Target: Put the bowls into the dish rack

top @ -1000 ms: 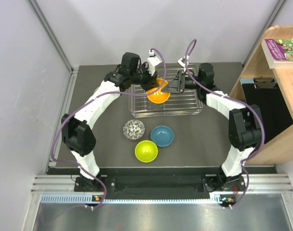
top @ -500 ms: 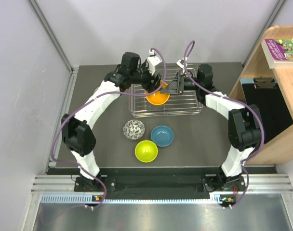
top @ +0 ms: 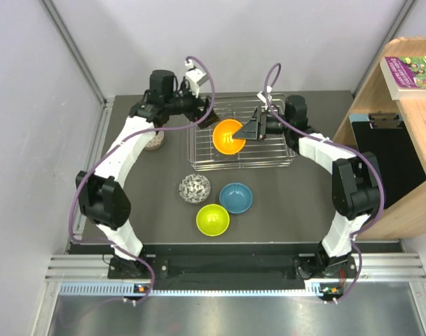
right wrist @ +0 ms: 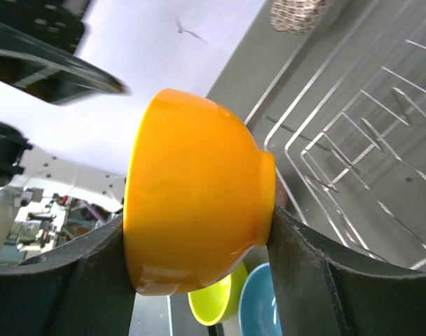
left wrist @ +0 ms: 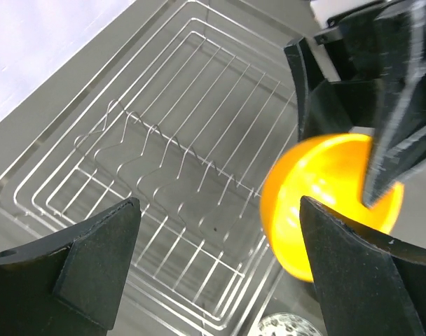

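Note:
The orange bowl (top: 228, 136) hangs on edge over the wire dish rack (top: 269, 155), its rim and foot pinched by my right gripper (top: 245, 131), which is shut on it. The right wrist view shows the orange bowl (right wrist: 192, 175) filling the gap of the right gripper (right wrist: 199, 218). My left gripper (top: 204, 112) stands open and empty by the rack's far left corner; in its own view the left gripper (left wrist: 223, 280) looks down on the dish rack (left wrist: 164, 161) and orange bowl (left wrist: 325, 203). The mosaic bowl (top: 195, 187), blue bowl (top: 235, 198) and lime green bowl (top: 212, 220) sit on the table before the rack.
A pinkish bowl (top: 154, 141) sits left of the rack, partly hidden under the left arm. A wooden shelf (top: 402, 105) with a book (top: 411, 72) stands at the right. Grey walls close the back and left.
My left gripper opened, let go of the orange bowl and drew back to the left. The right gripper kept its hold on the bowl, which now faces the camera more.

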You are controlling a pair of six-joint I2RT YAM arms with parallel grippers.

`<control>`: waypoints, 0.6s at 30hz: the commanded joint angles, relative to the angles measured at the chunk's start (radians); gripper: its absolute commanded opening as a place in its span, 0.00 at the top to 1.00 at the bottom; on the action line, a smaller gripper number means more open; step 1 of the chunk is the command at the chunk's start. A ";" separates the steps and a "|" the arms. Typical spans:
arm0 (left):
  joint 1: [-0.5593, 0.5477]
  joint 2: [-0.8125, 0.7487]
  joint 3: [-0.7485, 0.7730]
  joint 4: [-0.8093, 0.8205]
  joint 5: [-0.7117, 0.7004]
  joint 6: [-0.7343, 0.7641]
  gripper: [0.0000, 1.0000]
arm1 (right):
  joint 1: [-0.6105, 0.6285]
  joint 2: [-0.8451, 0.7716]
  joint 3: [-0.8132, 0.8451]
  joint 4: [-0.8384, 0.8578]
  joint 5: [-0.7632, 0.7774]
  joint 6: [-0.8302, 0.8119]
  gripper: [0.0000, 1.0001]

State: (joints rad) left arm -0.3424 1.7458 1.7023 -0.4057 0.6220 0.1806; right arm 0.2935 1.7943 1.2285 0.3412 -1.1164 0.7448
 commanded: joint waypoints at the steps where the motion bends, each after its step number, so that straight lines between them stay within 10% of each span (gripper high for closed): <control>1: 0.040 -0.120 -0.050 0.085 0.097 -0.078 0.01 | -0.008 -0.049 0.054 -0.088 0.065 -0.096 1.00; 18: 0.272 -0.269 -0.446 0.073 -0.004 -0.058 0.01 | 0.004 0.010 0.529 -0.823 0.789 -0.668 1.00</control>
State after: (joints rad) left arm -0.1200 1.5074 1.3357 -0.3618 0.6300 0.1314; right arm 0.2810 1.7947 1.6012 -0.3370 -0.5873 0.2295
